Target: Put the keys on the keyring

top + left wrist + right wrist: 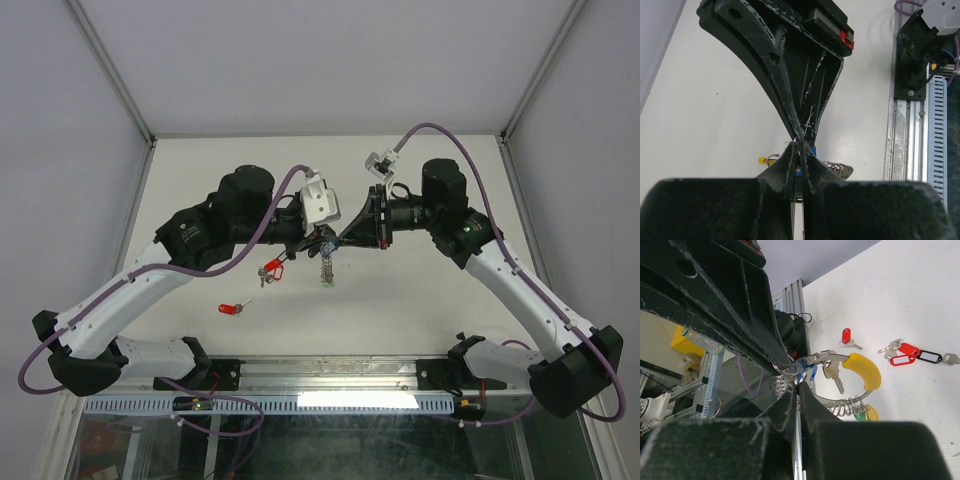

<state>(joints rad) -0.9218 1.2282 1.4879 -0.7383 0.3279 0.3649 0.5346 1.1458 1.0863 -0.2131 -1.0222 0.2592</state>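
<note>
Black left claw (pixel 799 153) is pinched to a slit, tip to tip with the right claw (pixel 796 389), also pinched narrow, above the table (pixel 420 300). The keyring (pixel 786 372) is caught at the left tips; what the right one grips is hidden. A blue-tagged key (pixel 809 372) hangs just beside. A red-tagged key (pixel 846 336) lies well apart on the table.

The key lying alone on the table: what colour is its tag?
Red tag, clearest in the top view.

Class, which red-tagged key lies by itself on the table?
The red-tagged key at lower left in the top view lies alone. The other red tags are bunched together higher up.
</note>
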